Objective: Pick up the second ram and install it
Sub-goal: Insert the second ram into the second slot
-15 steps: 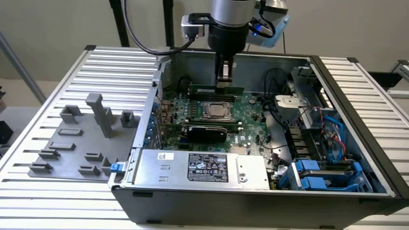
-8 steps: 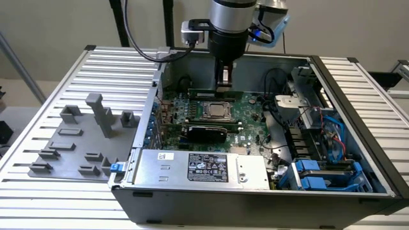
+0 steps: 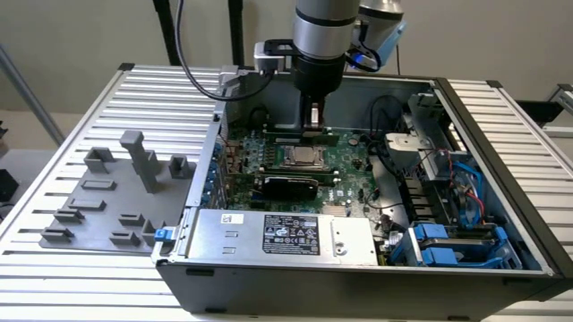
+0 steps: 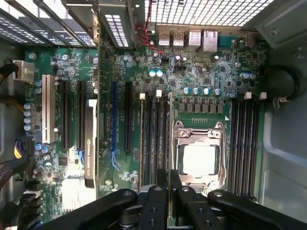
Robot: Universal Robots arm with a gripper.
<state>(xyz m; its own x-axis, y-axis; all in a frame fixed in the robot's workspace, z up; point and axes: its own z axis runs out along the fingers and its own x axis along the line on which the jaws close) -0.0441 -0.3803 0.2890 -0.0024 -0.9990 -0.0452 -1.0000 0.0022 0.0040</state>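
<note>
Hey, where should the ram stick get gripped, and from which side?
Pinch the ram at mid-length on its upper long edge, one finger on each flat face, coming straight down from above. It stands on edge beside the CPU socket, thin and long, so the top looks freest.

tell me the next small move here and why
Probably a short, straight push down. The gripper looks shut on the second ram, which stands edge-on beside the CPU socket, parallel to the memory slots. Whether it is seated doesn't show.
</note>
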